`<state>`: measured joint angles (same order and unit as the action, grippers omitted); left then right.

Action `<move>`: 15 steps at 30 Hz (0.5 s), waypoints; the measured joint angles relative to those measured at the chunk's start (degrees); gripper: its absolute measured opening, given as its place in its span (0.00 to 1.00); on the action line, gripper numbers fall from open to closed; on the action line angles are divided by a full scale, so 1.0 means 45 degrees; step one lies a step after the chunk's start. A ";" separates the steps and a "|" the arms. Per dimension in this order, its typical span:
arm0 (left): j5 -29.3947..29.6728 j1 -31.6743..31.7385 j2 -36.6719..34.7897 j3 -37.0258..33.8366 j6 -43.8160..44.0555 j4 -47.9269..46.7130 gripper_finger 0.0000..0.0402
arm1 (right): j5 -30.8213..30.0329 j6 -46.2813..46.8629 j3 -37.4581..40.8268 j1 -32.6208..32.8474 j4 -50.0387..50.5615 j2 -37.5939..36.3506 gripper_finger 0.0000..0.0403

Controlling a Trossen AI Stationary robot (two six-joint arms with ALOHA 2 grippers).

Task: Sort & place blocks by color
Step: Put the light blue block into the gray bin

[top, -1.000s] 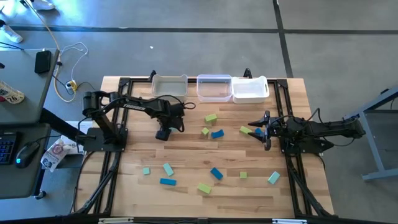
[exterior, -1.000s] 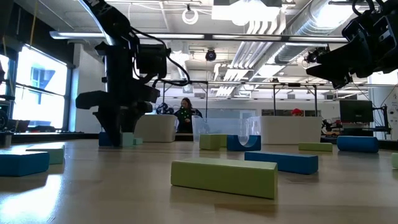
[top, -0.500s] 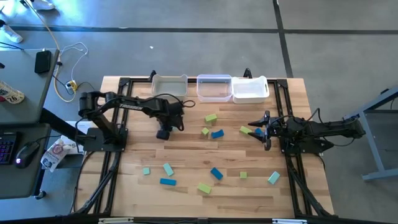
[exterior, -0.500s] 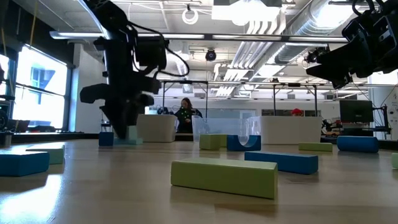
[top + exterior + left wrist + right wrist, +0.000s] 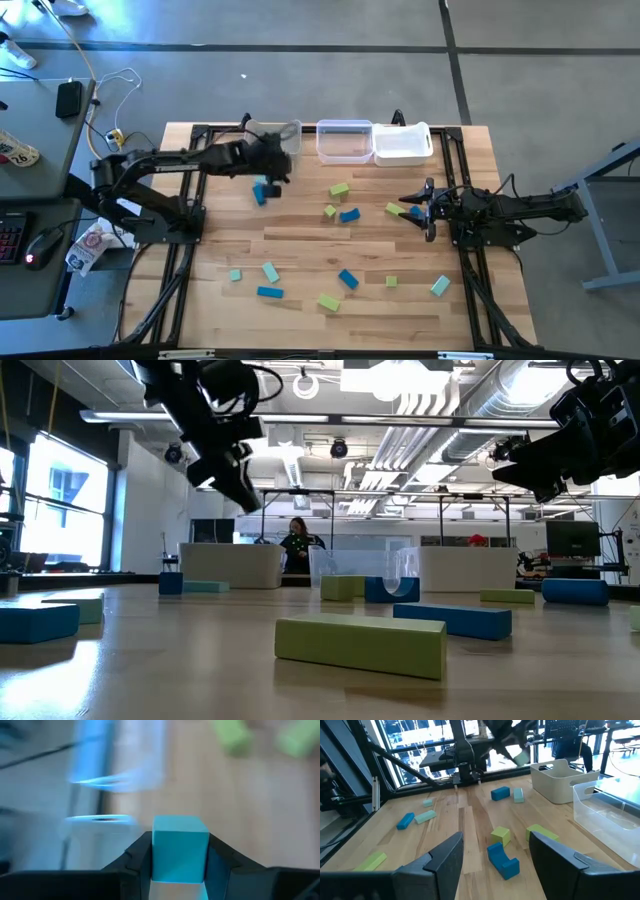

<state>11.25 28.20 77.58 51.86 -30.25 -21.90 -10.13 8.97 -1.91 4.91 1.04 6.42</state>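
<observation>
My left gripper (image 5: 270, 166) is high above the table, just near of the left bin (image 5: 272, 134). It is shut on a pale teal cube (image 5: 180, 847), which also shows in the right wrist view (image 5: 521, 756). A blue bar (image 5: 258, 196) and a pale teal bar (image 5: 268, 187) lie on the table below it. My right gripper (image 5: 424, 210) is open at the right and hovers over a blue block (image 5: 502, 861), with a yellow-green bar (image 5: 395, 209) beside it. Several more blocks lie scattered on the table. My left gripper pinches the pale teal cube by two opposite sides (image 5: 157, 855) between its two fingers. The cube is lifted clear, high above the table.
Three bins stand in a row at the far edge: the left one, a clear middle one (image 5: 344, 140) and a white right one (image 5: 402, 143). Blocks lie mid-table (image 5: 340, 190) and along the near part (image 5: 329, 302). A person shows far behind the table (image 5: 297, 543).
My left gripper has risen from the table with the pale teal cube and gone toward the far edge, up to the left bin, tipping as it went. The blue bar and the pale teal bar have stayed on the table where it stood.
</observation>
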 joint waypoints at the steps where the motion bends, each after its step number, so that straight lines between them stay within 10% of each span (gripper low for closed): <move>1: 0.0264 0.0170 -0.0117 0.0000 0.0002 0.0327 0.25 | 0.0000 -0.0005 -0.0005 0.0005 0.0005 -0.0005 0.53; 15: 0.1321 0.3487 0.0392 0.0000 0.1328 0.2445 0.25 | -0.0505 -0.0097 -0.0001 0.0001 -0.0015 0.0000 0.53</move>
<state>17.19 43.89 79.35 51.86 -24.27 -10.90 -12.40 8.54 -1.92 4.91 0.97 6.42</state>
